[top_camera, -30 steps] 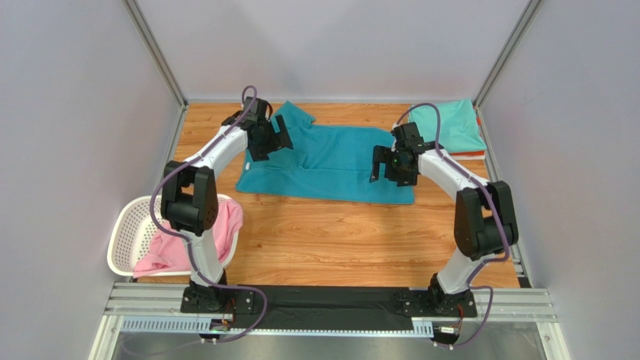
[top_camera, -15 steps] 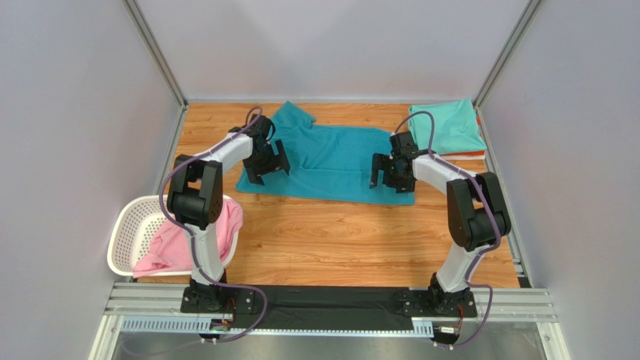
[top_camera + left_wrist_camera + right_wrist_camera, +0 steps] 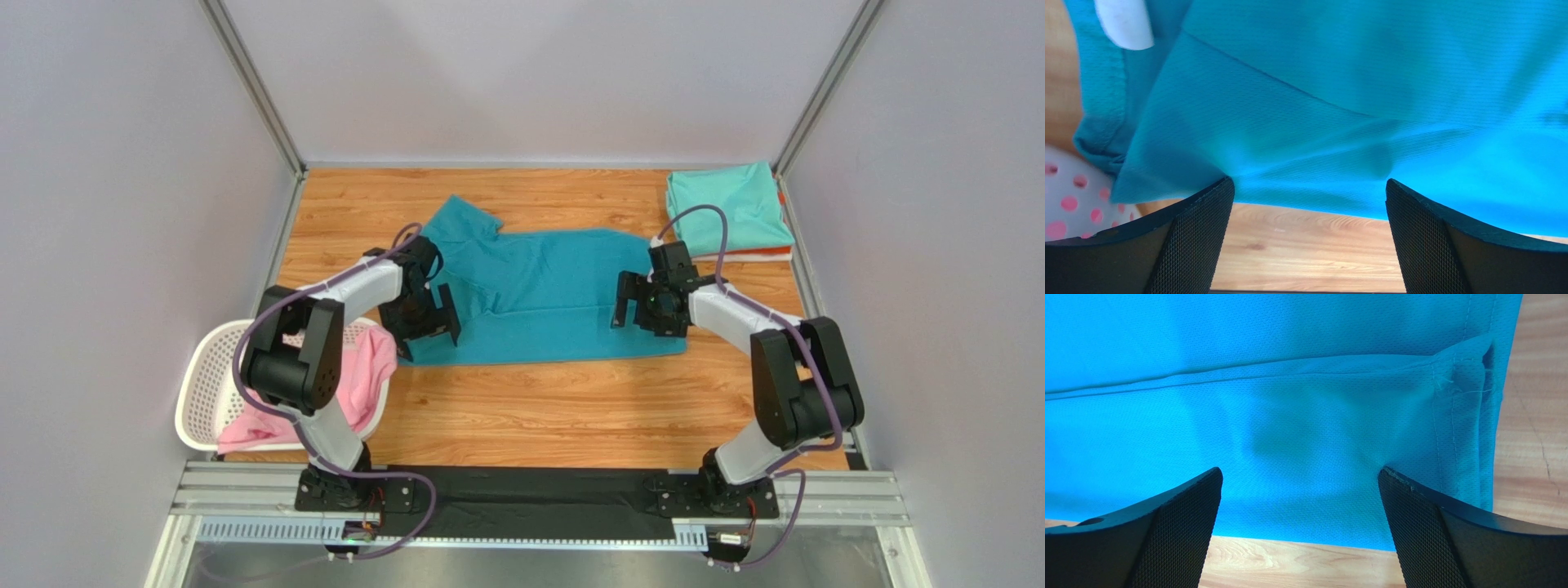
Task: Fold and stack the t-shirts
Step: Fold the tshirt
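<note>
The deep teal short-sleeved cloth t-shirt (image 3: 552, 294) lies flat on the wooden table (image 3: 552, 404) at mid-frame. Its long axis runs left to right, with the collar end left, the hem right and one sleeve pointing to the upper left. The left gripper (image 3: 427, 321) and right gripper (image 3: 646, 312) press on it near its lower edge and drag it toward the front with their fingers spread wide, grasping nothing.
</note>
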Controlling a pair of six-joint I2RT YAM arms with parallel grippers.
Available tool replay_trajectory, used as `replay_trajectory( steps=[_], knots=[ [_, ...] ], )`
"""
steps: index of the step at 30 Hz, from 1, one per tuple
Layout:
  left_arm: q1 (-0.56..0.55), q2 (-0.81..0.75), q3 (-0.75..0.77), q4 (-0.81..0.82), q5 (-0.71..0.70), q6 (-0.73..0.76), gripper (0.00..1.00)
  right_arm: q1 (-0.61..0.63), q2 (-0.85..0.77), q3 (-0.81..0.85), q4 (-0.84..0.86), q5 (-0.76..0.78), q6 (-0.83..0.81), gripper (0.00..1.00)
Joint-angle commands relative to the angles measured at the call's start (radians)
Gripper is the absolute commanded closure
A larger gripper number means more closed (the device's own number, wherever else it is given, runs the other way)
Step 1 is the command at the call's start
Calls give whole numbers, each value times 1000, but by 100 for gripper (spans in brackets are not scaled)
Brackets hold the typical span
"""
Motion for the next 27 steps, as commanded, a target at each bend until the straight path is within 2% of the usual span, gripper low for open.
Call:
replay_trajectory(
  steps=[1,11,22,27],
  knots=[
    [-18,-61,-50,-34,-33,-29,0,0,-33,-61,-54,-7,30,0],
    [-41,-111,-59,-56,-31,-49,0,0,-124,-93,-92,-33,10,0],
    [-73,-222,89,-139,-62,-33,0,-2,-199,121,-217,-30,-44,0],
    [-73,-180,175,-146,-93,-7,0,0,-219,169,-227,-33,-44,0]
  ],
)
